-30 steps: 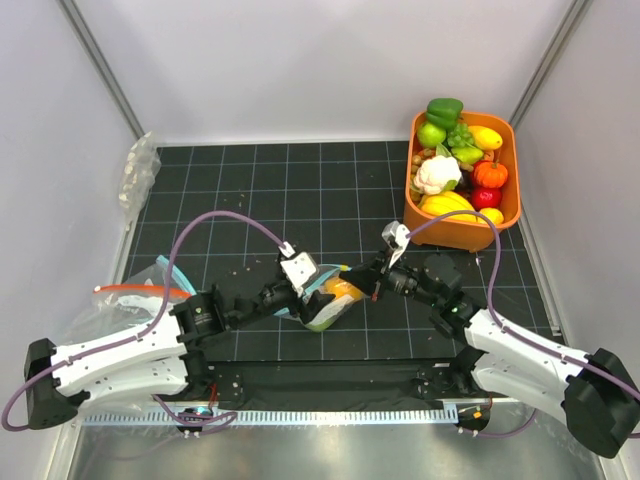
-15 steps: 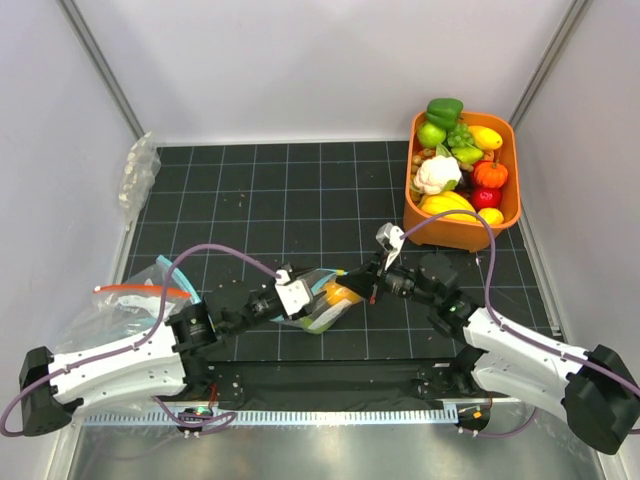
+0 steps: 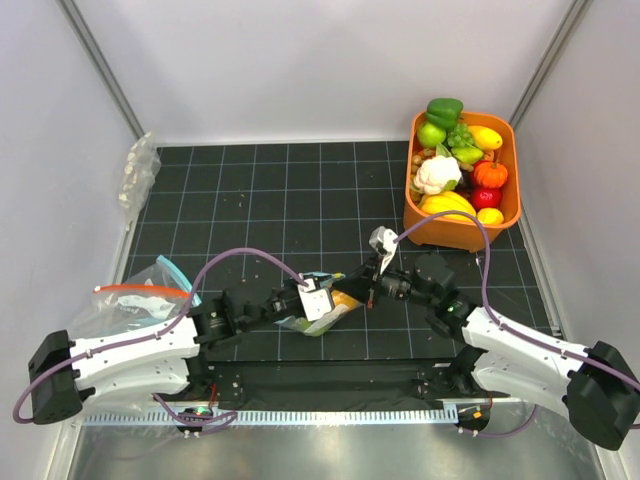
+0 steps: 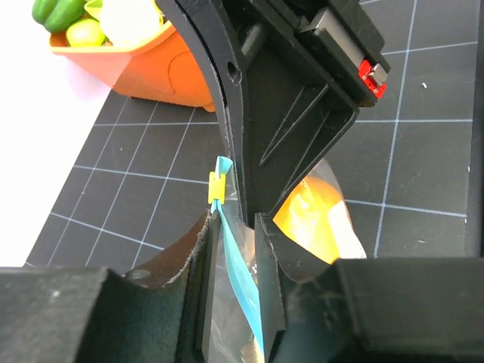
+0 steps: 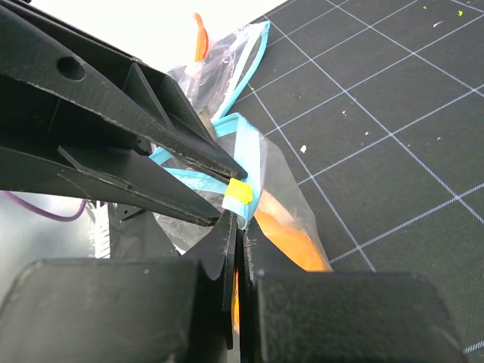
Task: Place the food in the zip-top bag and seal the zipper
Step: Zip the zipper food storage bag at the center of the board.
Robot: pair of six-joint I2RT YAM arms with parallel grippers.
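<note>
The zip-top bag (image 3: 322, 308) hangs over the black mat between both grippers, with the oval orange-yellow food (image 3: 346, 293) inside; a greenish tint shows at its near end. My left gripper (image 3: 316, 298) has its jaws close around the teal zipper (image 4: 238, 272), which runs between them toward a yellow end tab (image 4: 216, 187). The orange food (image 4: 310, 219) shows just behind. My right gripper (image 3: 366, 288) is shut on the bag's end beside the yellow tab (image 5: 240, 193), with the zipper (image 5: 249, 144) and the orange food (image 5: 291, 246) right by it. The two grippers nearly touch.
An orange basket (image 3: 413, 215) of toy vegetables and fruits stands at the back right and shows in the left wrist view (image 4: 166, 68). A clear bag with a red-orange strip (image 3: 130, 292) lies at the left. A clear bag with whitish pieces (image 3: 138, 170) lies at the back left.
My left gripper has slid right along the teal zipper toward the right gripper. The right gripper has kept its hold on the bag's end and shifted slightly left.
</note>
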